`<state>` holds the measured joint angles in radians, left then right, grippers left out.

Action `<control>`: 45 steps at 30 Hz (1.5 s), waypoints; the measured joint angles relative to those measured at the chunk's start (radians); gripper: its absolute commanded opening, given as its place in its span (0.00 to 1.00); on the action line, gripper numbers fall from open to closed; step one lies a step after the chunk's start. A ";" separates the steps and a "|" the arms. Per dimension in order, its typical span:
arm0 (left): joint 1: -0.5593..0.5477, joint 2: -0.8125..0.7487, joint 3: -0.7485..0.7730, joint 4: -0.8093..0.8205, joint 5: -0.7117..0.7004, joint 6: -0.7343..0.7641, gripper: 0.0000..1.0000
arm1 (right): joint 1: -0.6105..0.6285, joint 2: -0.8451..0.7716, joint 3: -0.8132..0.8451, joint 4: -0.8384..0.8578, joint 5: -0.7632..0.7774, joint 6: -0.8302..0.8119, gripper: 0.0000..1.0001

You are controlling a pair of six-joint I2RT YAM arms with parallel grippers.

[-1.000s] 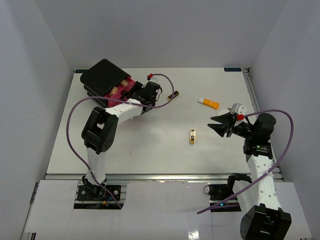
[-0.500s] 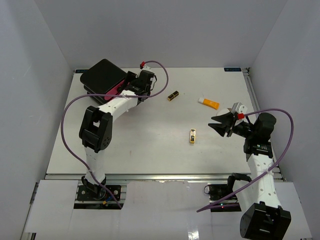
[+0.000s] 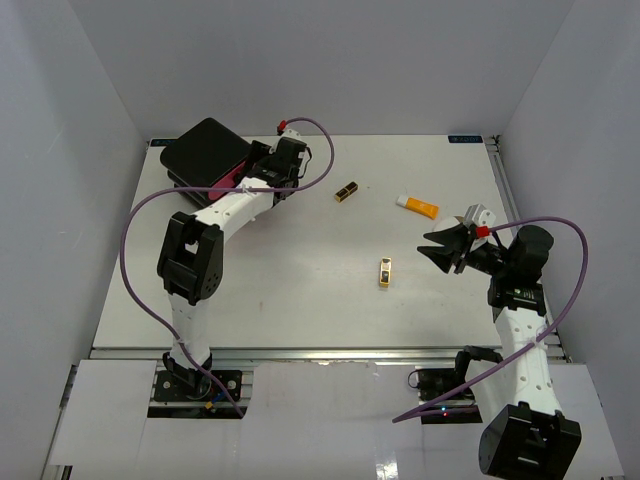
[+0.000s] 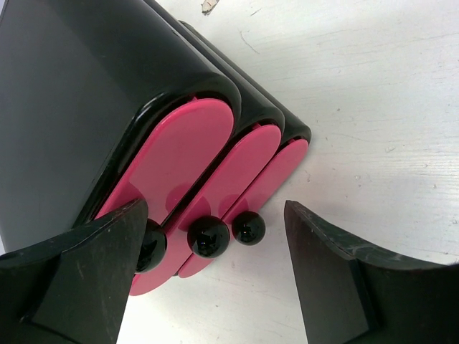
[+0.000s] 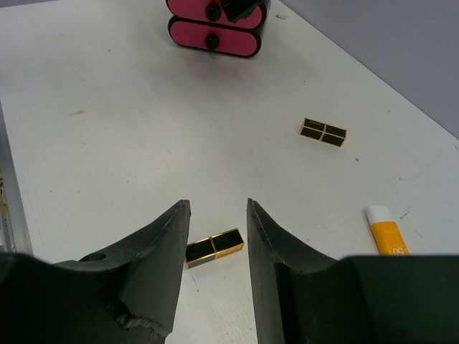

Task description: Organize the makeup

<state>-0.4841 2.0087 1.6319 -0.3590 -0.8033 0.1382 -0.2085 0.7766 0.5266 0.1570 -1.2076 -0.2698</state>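
Observation:
Four pieces of makeup lie loose on the table. One black-and-gold lipstick (image 3: 346, 191) (image 5: 323, 132) lies at the back middle, and another lipstick (image 3: 385, 272) (image 5: 214, 248) lies nearer the centre. An orange white-capped tube (image 3: 418, 207) (image 5: 387, 233) lies at the right. My left gripper (image 3: 255, 180) (image 4: 215, 208) stands open right in front of the black box (image 3: 205, 150) (image 4: 79, 107). Its three pink drawers (image 4: 179, 154) are pushed in, and their black knobs sit between the jaws. My right gripper (image 3: 440, 250) (image 5: 216, 204) hovers open and empty to the right of the nearer lipstick.
The box sits at the table's back left corner. Grey walls close in the table on three sides. The left arm's purple cable (image 3: 320, 150) loops over the table in front of the box.
The pink drawer that stood open with beige items showing is now shut. My left gripper moved back-left up to the box and opened wider. The right arm has not moved.

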 measured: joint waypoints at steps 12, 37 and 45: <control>0.017 -0.021 0.014 -0.043 0.068 -0.043 0.93 | -0.002 0.000 0.000 0.000 0.000 0.000 0.44; 0.003 -0.542 -0.530 0.067 0.264 -0.580 0.67 | -0.022 0.006 0.000 -0.002 -0.007 -0.003 0.45; 0.004 -0.315 -0.518 0.103 0.067 -0.779 0.66 | -0.026 0.017 0.000 -0.002 -0.007 -0.004 0.45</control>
<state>-0.4801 1.6937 1.1144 -0.2559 -0.7359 -0.6406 -0.2344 0.7936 0.5266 0.1547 -1.2148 -0.2733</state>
